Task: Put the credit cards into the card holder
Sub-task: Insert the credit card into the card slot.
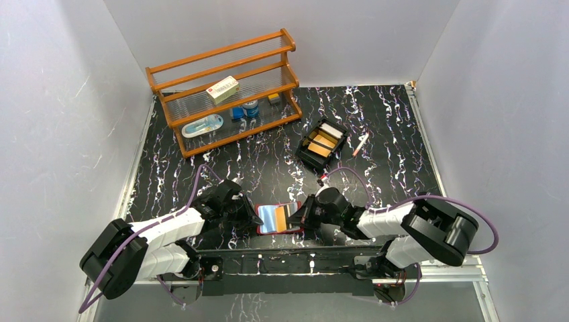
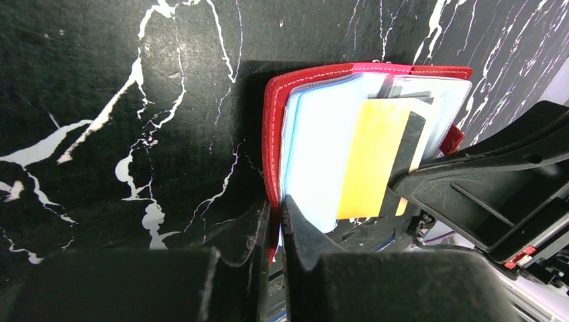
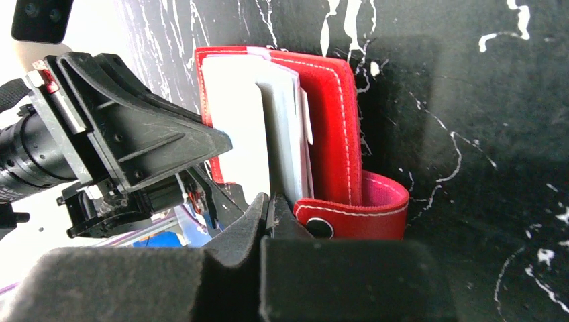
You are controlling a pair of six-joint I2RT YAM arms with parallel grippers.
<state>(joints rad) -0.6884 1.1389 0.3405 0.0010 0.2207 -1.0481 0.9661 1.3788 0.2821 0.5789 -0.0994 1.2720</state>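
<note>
Task in progress. The card holder (image 1: 274, 218) lies open on the desk (image 1: 376, 121) at its near edge, between the two arms. The left gripper (image 2: 276, 213) is nearly closed, pinching the red cover's left edge (apparently to keep the holder open). The right gripper (image 3: 268, 206) is closed on a gold card (image 2: 372, 157), which overlaps the clear sleeves but is not yet seated in a slot, as far as we can tell. At least two more credit cards (image 1: 323, 144), orange and white, lie in the black tray (image 1: 308, 159), well apart from the holder. We judge the first insertion underway and the rest undone.
</note>
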